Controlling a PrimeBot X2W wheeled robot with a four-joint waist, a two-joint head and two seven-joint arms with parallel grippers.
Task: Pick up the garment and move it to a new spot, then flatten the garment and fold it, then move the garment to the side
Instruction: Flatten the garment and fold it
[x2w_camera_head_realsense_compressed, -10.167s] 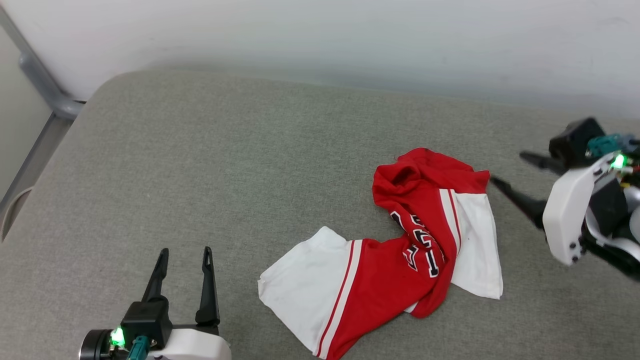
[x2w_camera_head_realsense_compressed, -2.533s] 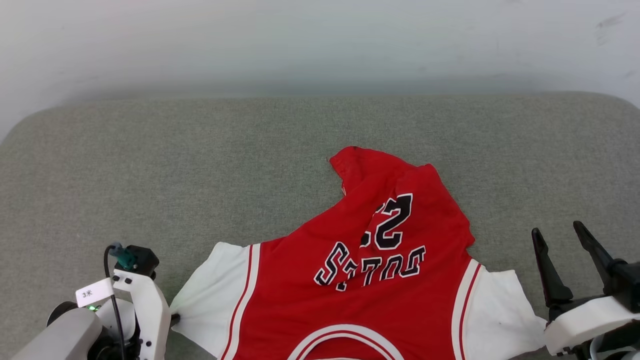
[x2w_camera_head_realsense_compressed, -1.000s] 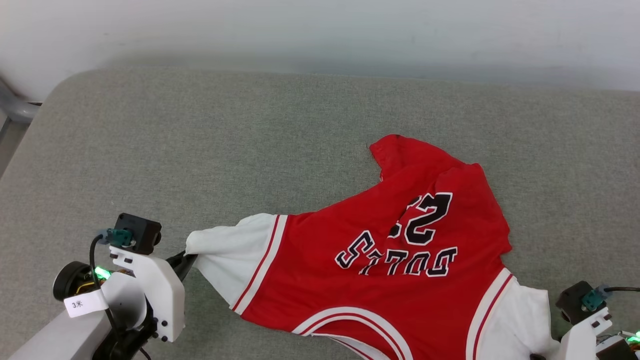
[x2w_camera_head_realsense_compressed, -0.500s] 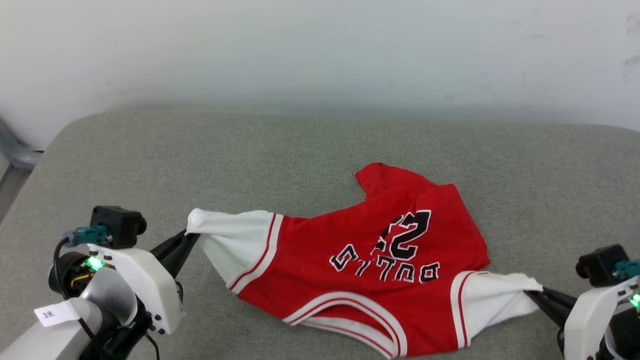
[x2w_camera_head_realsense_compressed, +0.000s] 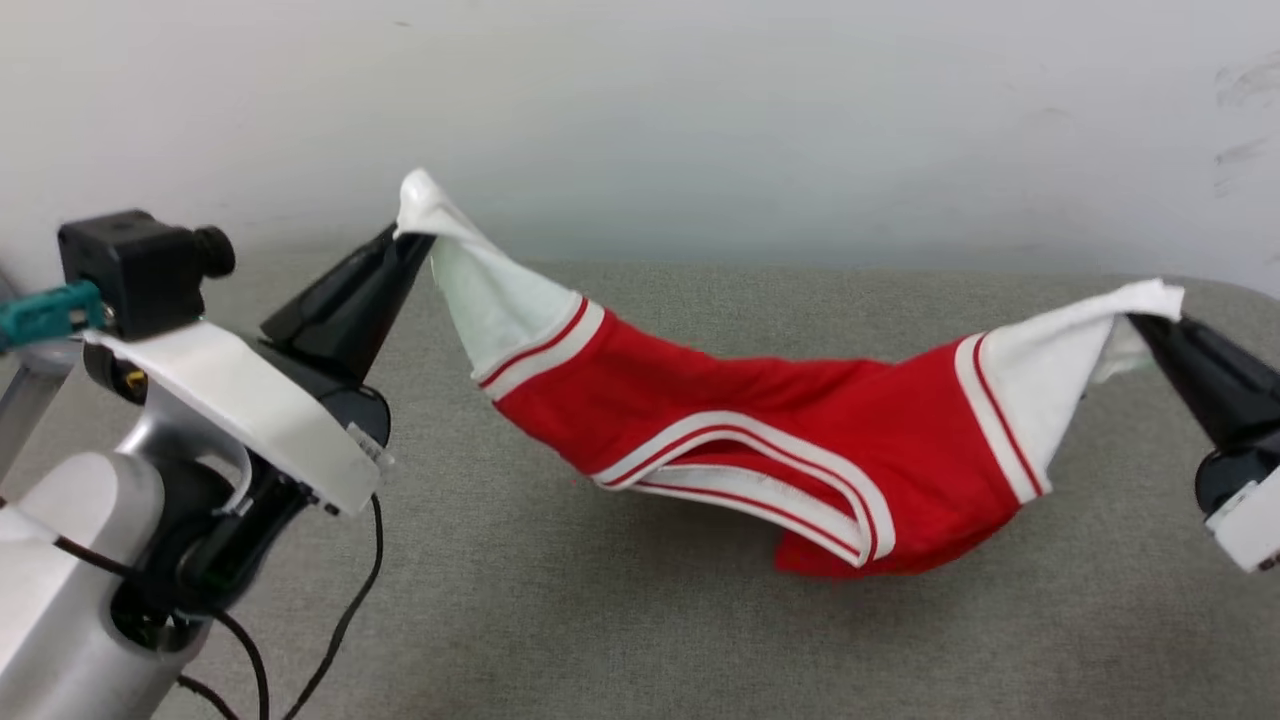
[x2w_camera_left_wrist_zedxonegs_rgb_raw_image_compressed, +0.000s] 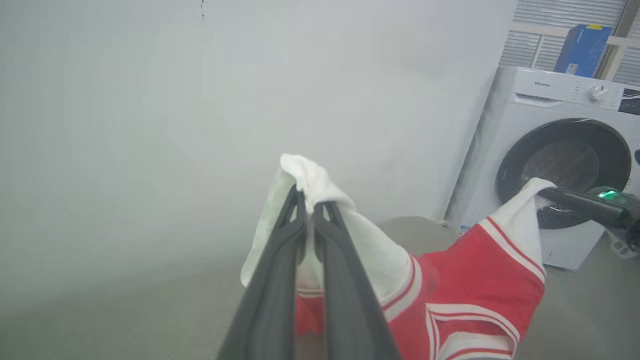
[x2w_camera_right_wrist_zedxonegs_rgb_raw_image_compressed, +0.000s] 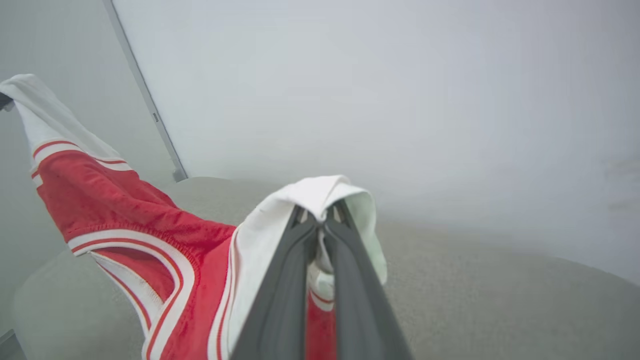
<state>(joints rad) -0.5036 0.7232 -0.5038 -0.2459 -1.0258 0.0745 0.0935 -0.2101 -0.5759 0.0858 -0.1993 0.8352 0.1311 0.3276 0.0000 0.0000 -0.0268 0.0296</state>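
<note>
1. The head view is looking down on the red jersey shirt with white short sleeves and red-white striped trim (x2w_camera_head_realsense_compressed: 800, 420). The shirt is hanging like a hammock between the two hands, above the soft grey cloth-covered counter (x2w_camera_head_realsense_compressed: 560, 620).
2. The left hand (x2w_camera_head_realsense_compressed: 415, 238) is pinching the tip of one white sleeve, with its fingers tight together on the cloth. It is up high, in front of the plain white wall (x2w_camera_head_realsense_compressed: 700, 120).
3. The right hand (x2w_camera_head_realsense_compressed: 1140, 322) is pinching the tip of the other white sleeve, also tight together, and it is sitting a bit lower.
4. The left wrist view is looking sideways past the left hand (x2w_camera_left_wrist_zedxonegs_rgb_raw_image_compressed: 310, 197). It is showing a white washing machine with a round dark door (x2w_camera_left_wrist_zedxonegs_rgb_raw_image_compressed: 565, 150) beyond the counter's end, and a blue box (x2w_camera_left_wrist_zedxonegs_rgb_raw_image_compressed: 582, 42) above it.
5. The right wrist view is looking the other way past the right hand (x2w_camera_right_wrist_zedxonegs_rgb_raw_image_compressed: 320, 215). It is showing a thin grey pole (x2w_camera_right_wrist_zedxonegs_rgb_raw_image_compressed: 145, 95) leaning up the wall by the counter's rounded corner.
6. The counter's far edge is running along the wall. Lots of bare grey counter is lying under and in front of the shirt.
7. The shirt's red middle is sagging lowest, closer to the right hand. I cannot tell if it is touching the counter.
</note>
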